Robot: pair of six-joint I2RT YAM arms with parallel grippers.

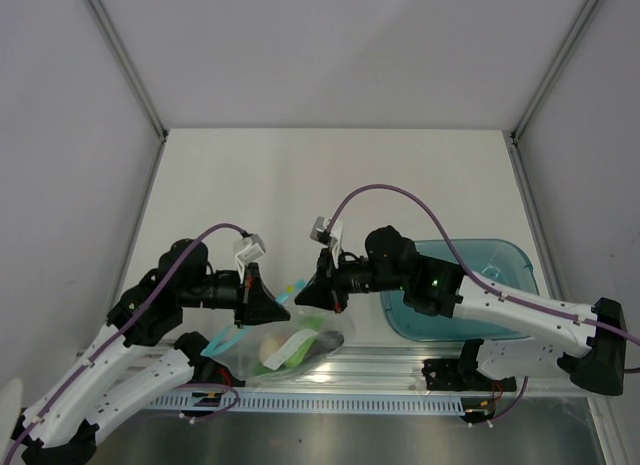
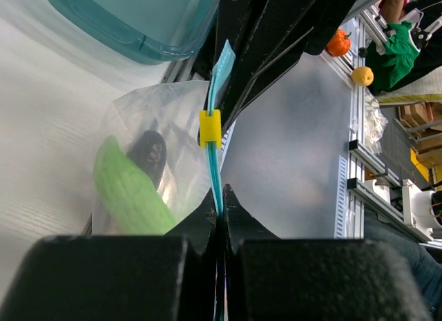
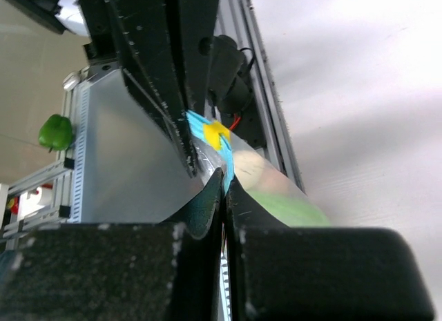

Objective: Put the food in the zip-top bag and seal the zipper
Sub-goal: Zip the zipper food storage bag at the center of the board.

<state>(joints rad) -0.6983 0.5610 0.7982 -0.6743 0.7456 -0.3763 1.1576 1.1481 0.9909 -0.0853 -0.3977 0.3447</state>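
Both hands are pressed together on the zipper (image 1: 291, 292). The left hand (image 2: 221, 205) and the right hand (image 3: 224, 186) pinch close together near the strip's right end, with the rest of the strip trailing loose past the left hand.

The yellow slider (image 2: 210, 128) sits on the strip between the two pinches.

The zip-top bag (image 1: 290, 347) is at the near edge of the surface (image 1: 330, 185), left of the teal tray (image 1: 505, 257). Its body sags away from the strip. The cucumber (image 2: 130, 194) and eggplant (image 2: 149, 155) are inside.

Step, by my judgement: sealing.
- Keep the strip taut and straight.
- One hand anchors while the other runs along the track.
- Avoid twisting, so the lips stay mated.

The zipper's long axis runs hand to hand, left to right across the top view. The mouth edge is held up and the contents lie below.
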